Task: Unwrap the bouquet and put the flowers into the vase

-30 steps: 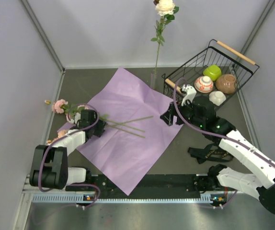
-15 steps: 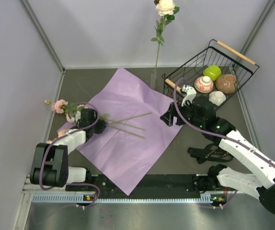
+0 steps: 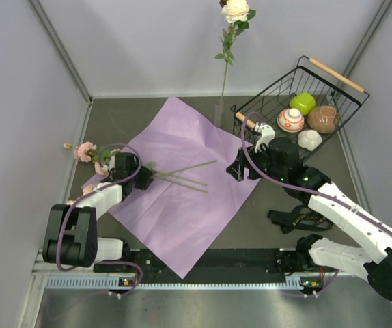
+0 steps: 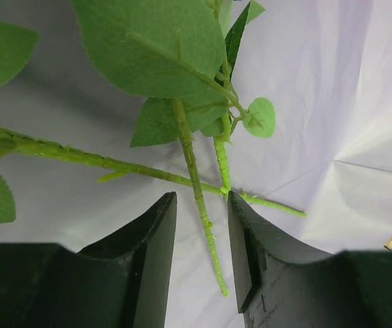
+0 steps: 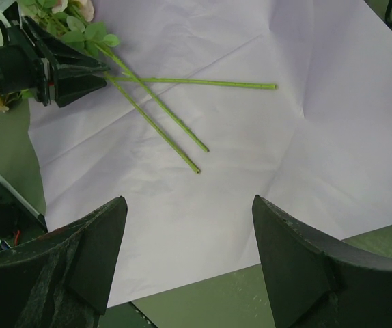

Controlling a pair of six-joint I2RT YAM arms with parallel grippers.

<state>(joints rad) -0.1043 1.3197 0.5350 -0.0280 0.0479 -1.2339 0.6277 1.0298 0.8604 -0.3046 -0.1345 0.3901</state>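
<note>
Glass vase [image 3: 218, 115] holding cream rose [image 3: 235, 10], wire basket [image 3: 337, 75] of bowls [image 3: 291, 120], left gripper [image 4: 201, 203] parted astride stem [image 4: 210, 240], right gripper [image 5: 188, 205] spread wide

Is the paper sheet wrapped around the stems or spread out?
Spread out: the lilac paper sheet lies flat and open, creases showing, stems lying loose on top.

No writing, label, brand or number is legible in any view; the black ribbon [image 3: 295, 219] lying on the bench [image 3: 124, 113] at the near right is too small to read.
</note>
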